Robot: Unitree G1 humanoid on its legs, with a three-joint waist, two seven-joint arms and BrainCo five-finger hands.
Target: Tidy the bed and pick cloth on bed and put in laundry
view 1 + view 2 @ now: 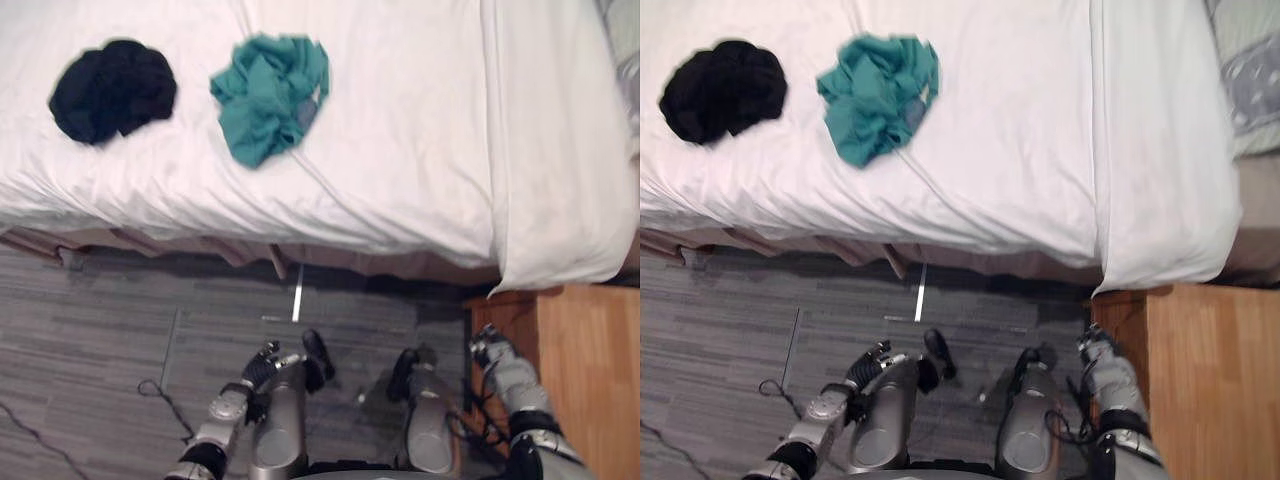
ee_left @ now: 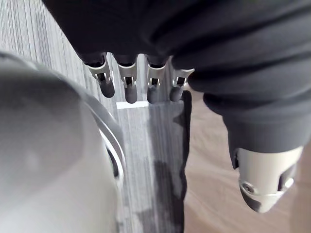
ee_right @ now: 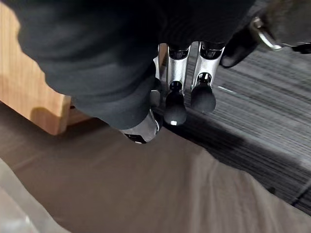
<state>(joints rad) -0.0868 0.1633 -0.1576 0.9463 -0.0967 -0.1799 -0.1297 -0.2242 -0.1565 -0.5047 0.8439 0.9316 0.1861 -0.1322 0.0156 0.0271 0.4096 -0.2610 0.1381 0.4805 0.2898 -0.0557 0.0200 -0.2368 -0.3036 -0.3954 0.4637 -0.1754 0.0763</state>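
A crumpled teal cloth [image 1: 268, 93] lies on the white bed [image 1: 400, 130], a little left of its middle. A bunched black cloth [image 1: 112, 88] sits further left, near the bed's front edge. My left hand [image 1: 262, 362] hangs low by the floor, well short of the bed, its fingers [image 2: 129, 85] straight and holding nothing. My right hand [image 1: 488, 348] hangs at the lower right beside a wooden nightstand, fingers [image 3: 175, 104] relaxed and empty.
A wooden nightstand [image 1: 585, 350] stands at the right, close to my right hand. Grey striped carpet [image 1: 120, 330] runs between me and the bed's front edge. A folded white duvet edge [image 1: 555, 150] drapes over the bed's right side, with a pillow [image 1: 1250, 70] beyond.
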